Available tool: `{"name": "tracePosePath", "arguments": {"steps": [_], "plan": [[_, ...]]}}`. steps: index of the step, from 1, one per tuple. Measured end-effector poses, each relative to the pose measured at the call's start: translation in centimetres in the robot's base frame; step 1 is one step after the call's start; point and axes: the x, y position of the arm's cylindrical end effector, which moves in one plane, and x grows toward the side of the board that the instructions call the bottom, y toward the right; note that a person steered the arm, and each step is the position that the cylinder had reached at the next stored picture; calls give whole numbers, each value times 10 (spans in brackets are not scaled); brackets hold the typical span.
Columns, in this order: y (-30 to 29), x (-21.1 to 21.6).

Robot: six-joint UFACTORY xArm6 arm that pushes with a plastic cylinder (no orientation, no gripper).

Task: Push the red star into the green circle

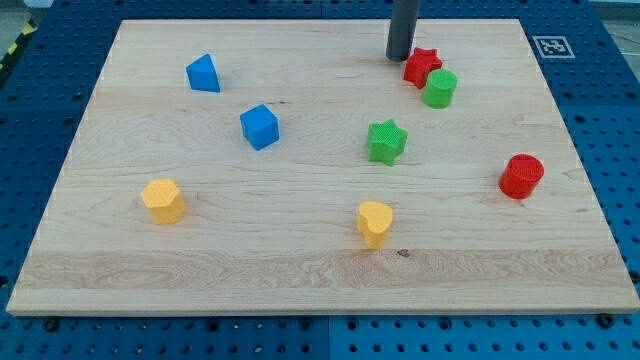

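The red star (421,66) lies near the view's top right on the wooden board (300,260). The green circle (440,89) sits just below and right of it, touching or almost touching it. My tip (400,57) is at the end of the dark rod, right at the red star's left edge, on the side away from the green circle.
A green star (387,141) is below the pair. A red circle (521,176) is at the right. A blue triangle-like block (203,73) and a blue cube (259,127) are at the left. A yellow hexagon (163,201) and a yellow heart (375,223) are lower down.
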Motion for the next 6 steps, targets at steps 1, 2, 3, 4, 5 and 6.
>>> {"name": "tracePosePath", "arguments": {"steps": [1,2,3,4,5,6], "plan": [[15,-2],[25,-2],[34,-2],[42,-2],[48,1],[48,1]]}}
